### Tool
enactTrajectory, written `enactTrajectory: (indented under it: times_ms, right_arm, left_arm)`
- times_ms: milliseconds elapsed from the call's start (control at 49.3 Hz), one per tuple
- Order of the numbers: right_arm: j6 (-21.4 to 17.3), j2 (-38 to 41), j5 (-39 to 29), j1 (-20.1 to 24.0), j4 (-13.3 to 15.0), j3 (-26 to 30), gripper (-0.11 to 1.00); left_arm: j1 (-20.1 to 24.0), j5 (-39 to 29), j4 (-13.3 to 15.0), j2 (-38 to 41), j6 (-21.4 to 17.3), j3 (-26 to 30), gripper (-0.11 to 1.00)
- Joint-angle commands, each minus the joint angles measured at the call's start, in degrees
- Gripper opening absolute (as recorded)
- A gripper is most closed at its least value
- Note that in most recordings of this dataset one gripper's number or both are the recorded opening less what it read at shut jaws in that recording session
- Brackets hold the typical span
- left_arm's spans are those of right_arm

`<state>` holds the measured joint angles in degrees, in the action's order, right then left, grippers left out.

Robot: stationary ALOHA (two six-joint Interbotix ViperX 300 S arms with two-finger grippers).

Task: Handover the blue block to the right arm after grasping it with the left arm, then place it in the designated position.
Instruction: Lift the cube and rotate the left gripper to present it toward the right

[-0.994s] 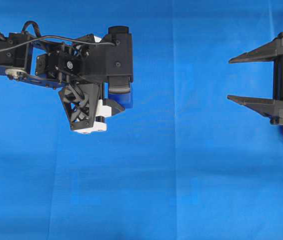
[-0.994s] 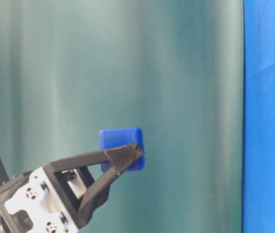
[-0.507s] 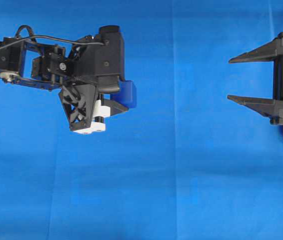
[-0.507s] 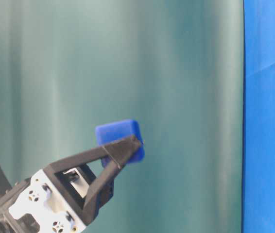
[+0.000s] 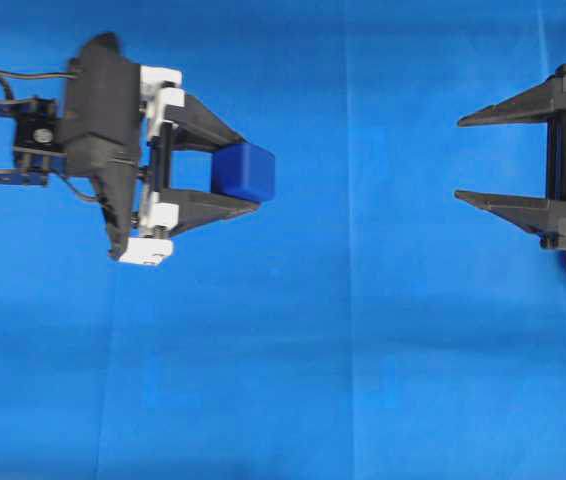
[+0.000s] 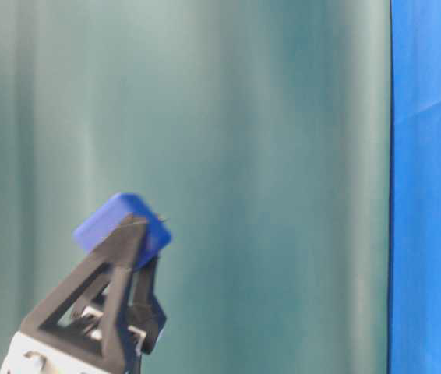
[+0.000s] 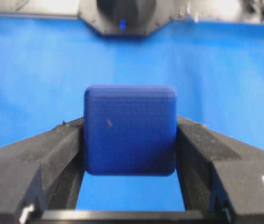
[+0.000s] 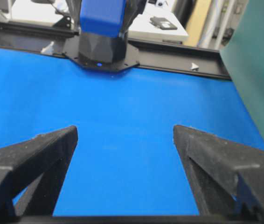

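Left gripper (image 5: 246,173) clamping blue block (image 5: 244,172), right gripper (image 5: 458,158) spread wide, base cropped

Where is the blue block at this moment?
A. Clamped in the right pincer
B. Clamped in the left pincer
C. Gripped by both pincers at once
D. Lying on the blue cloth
B: the blue block sits clamped between the fingers of the left pincer, while the right pincer stands open and empty, far across the cloth.

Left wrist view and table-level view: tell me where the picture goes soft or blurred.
Left wrist view: the blue block is fairly sharp, its surface texture readable; the near finger bases at the bottom corners look softer. Table-level view: the left gripper and block are smeared, edges soft, while the green backdrop is uneven and shows pale streaks of glare.
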<state>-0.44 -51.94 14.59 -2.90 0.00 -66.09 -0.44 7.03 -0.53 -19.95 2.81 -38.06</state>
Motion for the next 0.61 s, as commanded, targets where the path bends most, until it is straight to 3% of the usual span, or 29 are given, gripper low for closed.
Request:
enactTrajectory:
  times_ms: [0,446,588]
  right_arm:
    - [0.00,0.26,0.26,-0.09,-0.18,1.67,0.98]
    - [0.09,0.26,0.26,-0.09,-0.09,1.93,0.98]
    - [2.02,0.26,0.18,-0.09,1.49,2.64,0.98]
  left_arm:
    - [-0.18,4.57,-0.18,-5.80,-0.09,-0.88,0.49]
    - [0.18,5.01,-0.18,-5.98,-0.09,-1.41,0.49]
    - [0.18,5.01,-0.18,-5.98,-0.09,-1.41,0.49]
